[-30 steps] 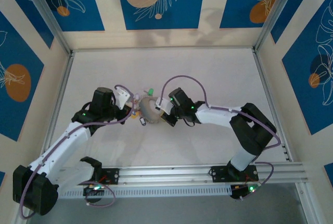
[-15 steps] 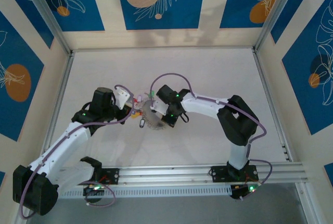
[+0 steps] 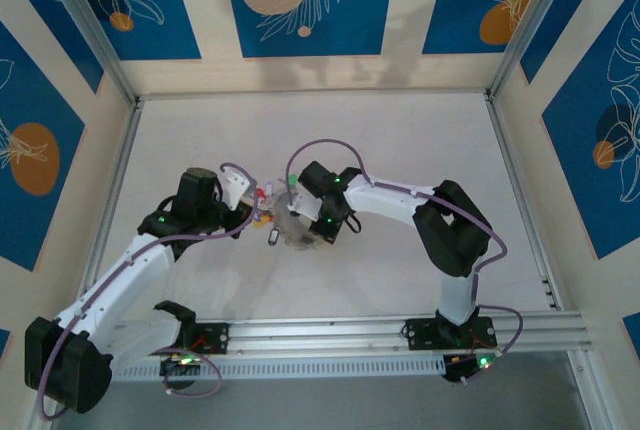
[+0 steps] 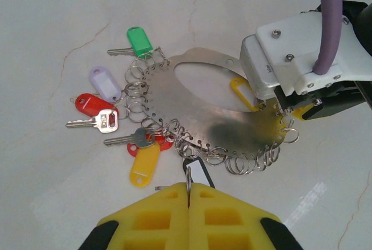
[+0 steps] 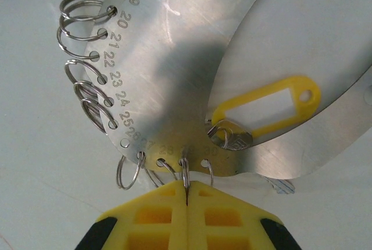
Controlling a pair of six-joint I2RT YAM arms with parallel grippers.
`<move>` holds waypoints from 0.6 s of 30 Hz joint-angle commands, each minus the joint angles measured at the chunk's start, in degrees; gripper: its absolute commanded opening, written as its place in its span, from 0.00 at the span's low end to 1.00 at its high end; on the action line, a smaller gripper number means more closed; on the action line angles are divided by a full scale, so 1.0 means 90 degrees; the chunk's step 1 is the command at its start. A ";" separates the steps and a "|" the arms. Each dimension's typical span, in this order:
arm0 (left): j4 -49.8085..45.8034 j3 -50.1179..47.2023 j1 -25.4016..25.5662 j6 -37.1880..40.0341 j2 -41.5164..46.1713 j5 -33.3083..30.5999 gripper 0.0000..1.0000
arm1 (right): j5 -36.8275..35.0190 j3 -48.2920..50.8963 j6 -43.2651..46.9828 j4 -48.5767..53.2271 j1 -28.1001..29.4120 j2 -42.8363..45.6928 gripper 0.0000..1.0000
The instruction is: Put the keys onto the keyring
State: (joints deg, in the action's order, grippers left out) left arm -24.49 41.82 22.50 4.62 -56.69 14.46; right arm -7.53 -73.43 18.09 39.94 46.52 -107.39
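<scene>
A white marbled table (image 4: 52, 11) is seen, with both arms meeting over its middle; the keyring (image 4: 203, 119), a flat crescent-shaped metal plate with numbered holes along its outer edge, is laid flat between them; small split rings (image 4: 136, 90) are threaded through those holes. The left gripper (image 4: 189, 190) is shown with its yellow fingers (image 4: 157, 218) pressed together on a split ring held edge-on in the air, with a black-framed white tag (image 4: 200, 173) seen beyond it. The right gripper (image 5: 186, 190) is likewise clamped, fingers together, on one split ring hung from a hole just past the number 28. The keys (image 4: 96, 123) are gathered around the plate; a green-tagged key (image 4: 138, 39), a pale lilac tag (image 4: 104, 82), a red tag (image 4: 87, 103) with a silver key and a yellow tag (image 4: 145, 163) are spread along its left edge, touching or just beside the rings; another yellow-tagged key (image 5: 264, 110) is seen lying within the plate's oval opening.
</scene>
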 commanded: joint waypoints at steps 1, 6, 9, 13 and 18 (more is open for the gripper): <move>-0.0006 -0.0063 -0.0019 0.0038 -0.0021 0.0015 0.00 | -0.0122 -0.0107 0.0173 0.0363 0.0082 -0.0280 0.00; 0.0006 -0.0056 -0.0019 0.0039 -0.0059 0.0014 0.00 | -0.0696 -0.0430 0.0328 0.0930 0.0169 -0.0529 0.00; 0.0011 -0.0046 -0.0020 0.0033 -0.0081 0.0004 0.00 | -0.0755 -0.0456 0.0344 0.0925 0.0182 -0.0514 0.02; 0.0022 -0.0047 -0.0019 0.0033 -0.0088 0.0005 0.00 | -0.0347 -0.0160 0.0266 0.0386 0.0170 -0.0177 0.13; 0.0025 -0.0050 -0.0015 0.0032 -0.0098 0.0013 0.00 | 0.0002 0.0307 0.0215 -0.0250 0.0058 0.0212 0.23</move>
State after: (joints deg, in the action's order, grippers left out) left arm -24.49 41.80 22.50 4.60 -57.49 14.46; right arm -11.07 -72.86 20.14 40.82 47.68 -108.71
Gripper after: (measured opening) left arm 0.042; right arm 0.224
